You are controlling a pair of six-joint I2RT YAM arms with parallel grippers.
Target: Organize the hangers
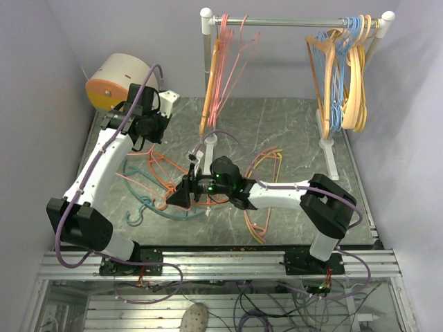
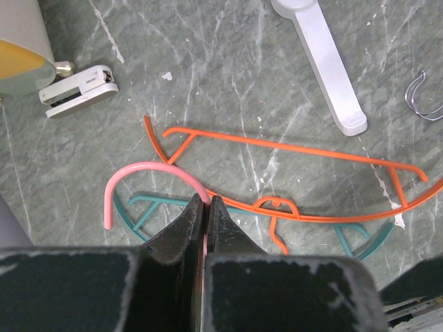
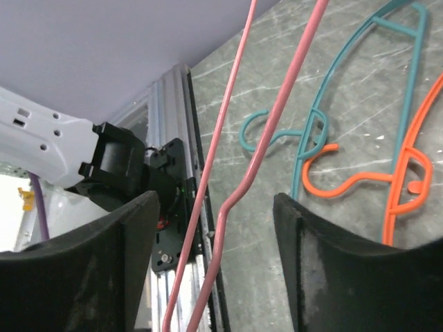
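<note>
My left gripper (image 2: 203, 200) is shut on the hook of a pink hanger (image 2: 138, 169) and holds it above the table; it shows in the top view (image 1: 147, 142). An orange hanger (image 2: 291, 149) and a teal hanger (image 2: 360, 238) lie flat below it. My right gripper (image 3: 216, 200) is open, and the pink hanger's thin bars (image 3: 277, 117) run between its fingers without being clamped. In the top view it (image 1: 173, 198) hovers over the teal hanger (image 1: 149, 204) and orange hanger (image 1: 163, 173). More orange and yellow hangers (image 1: 266, 166) lie beside the right arm.
A white rack (image 1: 297, 22) stands at the back, with pink and orange hangers (image 1: 221, 76) on its left end and light-blue and pale tan hangers (image 1: 346, 76) on its right. A tan and orange cylinder (image 1: 121, 83) sits at the back left. The rack's white foot (image 2: 325, 62) is nearby.
</note>
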